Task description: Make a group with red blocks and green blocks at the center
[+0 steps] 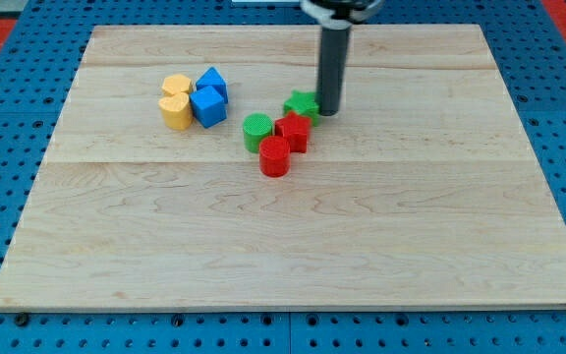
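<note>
My tip (328, 110) rests on the board just right of a green star-shaped block (301, 104), touching or nearly touching it. Below that block sits a red star-shaped block (293, 131), with a green cylinder (256, 131) to its left and a red cylinder (274, 156) below them. These four blocks stand close together near the board's middle, slightly toward the view's top. The dark rod rises from the tip to the view's top edge.
Two yellow blocks (176, 103) and two blue blocks (209, 97) are clustered at the upper left of the wooden board (293, 256). Blue perforated floor surrounds the board.
</note>
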Controlling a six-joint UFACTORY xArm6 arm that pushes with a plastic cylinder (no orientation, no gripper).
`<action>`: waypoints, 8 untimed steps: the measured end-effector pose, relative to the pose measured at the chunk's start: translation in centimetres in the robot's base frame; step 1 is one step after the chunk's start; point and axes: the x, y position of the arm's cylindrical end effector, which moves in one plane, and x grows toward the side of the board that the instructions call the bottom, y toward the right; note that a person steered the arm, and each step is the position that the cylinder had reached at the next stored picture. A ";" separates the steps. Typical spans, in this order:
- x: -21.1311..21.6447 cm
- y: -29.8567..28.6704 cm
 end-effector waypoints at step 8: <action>0.0 -6.0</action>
